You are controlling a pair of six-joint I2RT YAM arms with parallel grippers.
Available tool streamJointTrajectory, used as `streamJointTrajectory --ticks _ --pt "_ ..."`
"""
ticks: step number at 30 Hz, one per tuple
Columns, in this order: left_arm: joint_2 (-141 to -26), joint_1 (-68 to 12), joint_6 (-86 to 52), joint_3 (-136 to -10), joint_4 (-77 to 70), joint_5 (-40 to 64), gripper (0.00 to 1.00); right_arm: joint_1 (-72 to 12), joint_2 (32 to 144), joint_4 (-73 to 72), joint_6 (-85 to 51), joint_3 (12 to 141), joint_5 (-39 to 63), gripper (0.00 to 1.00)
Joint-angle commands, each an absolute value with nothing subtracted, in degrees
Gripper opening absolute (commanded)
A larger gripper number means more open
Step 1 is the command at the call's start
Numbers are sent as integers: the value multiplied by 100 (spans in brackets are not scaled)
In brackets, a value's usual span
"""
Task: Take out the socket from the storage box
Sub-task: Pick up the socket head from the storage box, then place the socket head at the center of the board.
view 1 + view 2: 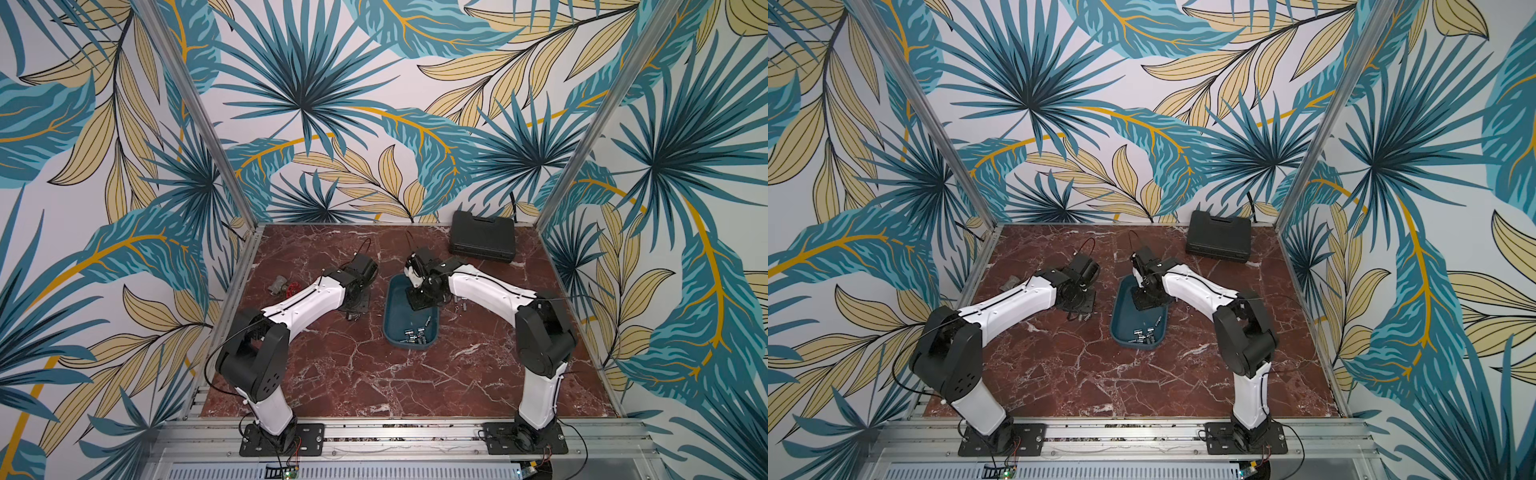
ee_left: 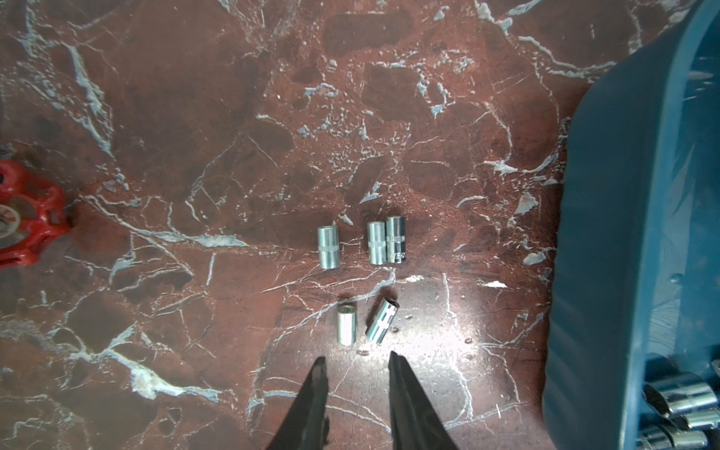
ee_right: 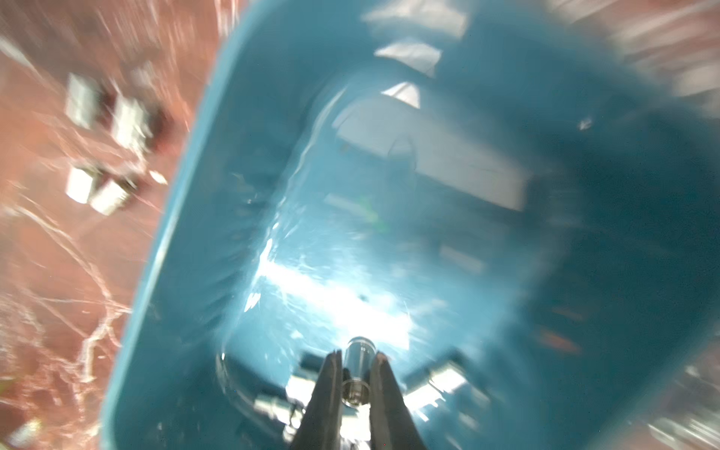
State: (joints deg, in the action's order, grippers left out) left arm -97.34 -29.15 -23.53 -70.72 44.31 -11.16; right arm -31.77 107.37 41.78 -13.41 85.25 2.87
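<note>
Pinching a socket (image 3: 360, 351), right pincer (image 3: 357, 357) apparently raised over the storage box (image 3: 230, 233)

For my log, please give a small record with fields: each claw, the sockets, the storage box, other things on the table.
right claw: shut on a socket, over the storage box
left claw: open, empty; five sockets lie on the table before it
storage box: more sockets lie at the end toward the arms' bases
other things: black tool case, closed; red valve handle
</note>
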Motion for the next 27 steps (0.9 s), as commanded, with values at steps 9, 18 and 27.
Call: streamJointTrajectory --ticks 9,18,27 --pt "-9589 -2883 -2351 -7111 4342 -1046 31 -2193 10185 4337 -1307 7813 51 12" --pt "-9571 -2883 -2355 -7032 4333 -1029 31 -2087 10612 3997 -1583 7517 63 12" --pt "-9589 -2878 -2367 -7022 4324 -1023 31 -2045 10964 3864 -1620 7462 0 13"
